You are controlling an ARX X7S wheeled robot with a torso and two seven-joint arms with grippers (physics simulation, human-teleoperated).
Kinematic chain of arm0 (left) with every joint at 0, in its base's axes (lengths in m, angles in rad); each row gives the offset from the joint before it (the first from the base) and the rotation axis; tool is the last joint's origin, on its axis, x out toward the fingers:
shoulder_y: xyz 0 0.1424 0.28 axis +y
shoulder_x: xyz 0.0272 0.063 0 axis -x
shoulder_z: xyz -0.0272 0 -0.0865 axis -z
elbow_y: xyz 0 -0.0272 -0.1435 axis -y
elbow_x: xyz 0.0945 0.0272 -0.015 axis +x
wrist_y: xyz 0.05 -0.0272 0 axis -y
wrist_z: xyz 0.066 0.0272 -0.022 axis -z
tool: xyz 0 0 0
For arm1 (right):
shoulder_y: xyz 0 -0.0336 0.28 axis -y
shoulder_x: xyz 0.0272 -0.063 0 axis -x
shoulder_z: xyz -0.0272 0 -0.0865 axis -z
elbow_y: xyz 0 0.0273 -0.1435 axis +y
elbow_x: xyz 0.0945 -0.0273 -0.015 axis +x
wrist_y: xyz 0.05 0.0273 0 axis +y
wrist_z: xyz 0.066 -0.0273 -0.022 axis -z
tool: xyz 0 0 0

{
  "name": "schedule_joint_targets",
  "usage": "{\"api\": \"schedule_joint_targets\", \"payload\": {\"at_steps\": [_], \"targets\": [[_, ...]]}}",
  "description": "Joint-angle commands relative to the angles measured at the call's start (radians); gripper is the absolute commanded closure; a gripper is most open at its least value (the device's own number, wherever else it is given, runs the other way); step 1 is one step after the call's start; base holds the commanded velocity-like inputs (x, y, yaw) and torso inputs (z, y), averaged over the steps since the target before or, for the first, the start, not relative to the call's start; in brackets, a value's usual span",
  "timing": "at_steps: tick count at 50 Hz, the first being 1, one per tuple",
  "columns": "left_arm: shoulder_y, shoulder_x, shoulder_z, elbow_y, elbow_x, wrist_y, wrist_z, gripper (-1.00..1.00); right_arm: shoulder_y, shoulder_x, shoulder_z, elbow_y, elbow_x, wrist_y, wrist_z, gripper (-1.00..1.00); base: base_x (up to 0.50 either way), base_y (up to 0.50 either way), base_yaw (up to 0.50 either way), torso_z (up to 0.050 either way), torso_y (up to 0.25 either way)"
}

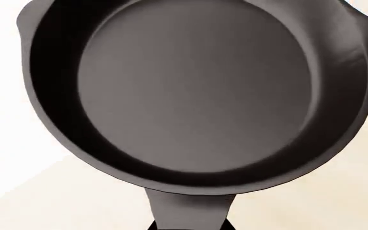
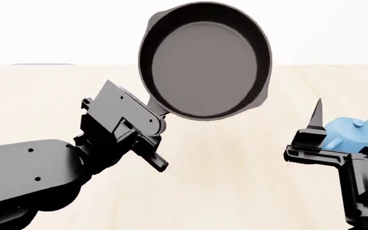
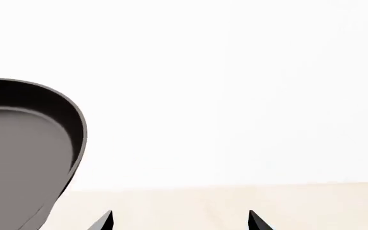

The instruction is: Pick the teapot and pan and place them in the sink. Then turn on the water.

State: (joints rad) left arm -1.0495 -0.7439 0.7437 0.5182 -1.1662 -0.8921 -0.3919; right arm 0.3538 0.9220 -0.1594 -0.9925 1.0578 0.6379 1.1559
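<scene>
Holding: the left gripper (image 2: 151, 125) is clamping the handle of the pan (image 2: 204, 61), keeping it raised clear of the light wood countertop (image 2: 235, 163).
Pan orientation: the pan is tilting up on edge, its greyish inner base facing the head camera; its long axis is running from the handle at lower left up to the bowl at upper right.
Pan markings: no brand, label or writing is showing on the pan in any view.
Teapot: the light-blue teapot (image 2: 350, 132) is standing on the countertop at the far right, spout pointing upper right, partly behind the right gripper.
Right gripper (image 3: 179, 221): its two finger tips are standing well apart, gripping nothing.
</scene>
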Motion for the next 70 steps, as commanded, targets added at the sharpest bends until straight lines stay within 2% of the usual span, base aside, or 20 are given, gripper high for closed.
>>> {"api": "schedule_joint_targets", "payload": {"at_steps": [1, 10, 19, 27, 33, 43, 58, 70], "targets": [[0.018, -0.062, -0.143, 0.200, -0.220, -0.030, -0.395, 1.00, 0.143, 0.151, -0.124, -0.052, 0.152, -0.065, 0.194, -1.00, 0.00, 0.00, 0.00, 0.000, 0.000], [-0.031, -0.130, -0.212, 0.234, -0.377, -0.023, -0.513, 1.00, 0.235, 0.021, -0.220, 0.051, 0.200, 0.041, 0.334, -1.00, 0.00, 0.00, 0.00, 0.000, 0.000], [-0.101, -0.183, -0.257, 0.196, -0.466, -0.023, -0.540, 1.00, 0.191, -0.134, -0.232, 0.188, 0.198, 0.058, 0.411, -1.00, 0.00, 0.00, 0.00, 0.000, 0.001], [-0.103, -0.201, -0.267, 0.191, -0.465, -0.021, -0.529, 1.00, 0.133, -0.437, 0.029, 0.270, 0.156, 0.362, 0.413, -1.00, 0.00, 0.00, 0.00, 0.000, 0.000], [-0.068, -0.220, -0.277, 0.206, -0.445, -0.003, -0.514, 1.00, 0.150, -0.565, 0.125, 0.317, 0.117, 0.487, 0.407, -1.00, 0.00, 0.00, 0.00, 0.000, 0.002], [-0.033, -0.236, -0.284, 0.217, -0.422, 0.013, -0.492, 1.00, 0.177, -0.647, 0.153, 0.414, 0.033, 0.511, 0.387, -1.00, 0.00, 0.00, 0.00, 0.000, 0.000], [-0.017, -0.237, -0.278, 0.219, -0.405, 0.014, -0.468, 1.00, 0.197, -0.704, 0.175, 0.529, -0.071, 0.482, 0.371, -1.00, 0.00, 0.00, 0.00, 0.000, 0.001], [-0.018, -0.235, -0.274, 0.215, -0.398, 0.012, -0.449, 1.00, 0.271, -0.732, 0.135, 0.668, -0.182, 0.415, 0.322, -1.00, 0.00, 0.00, 0.00, 0.000, 0.000]]}}
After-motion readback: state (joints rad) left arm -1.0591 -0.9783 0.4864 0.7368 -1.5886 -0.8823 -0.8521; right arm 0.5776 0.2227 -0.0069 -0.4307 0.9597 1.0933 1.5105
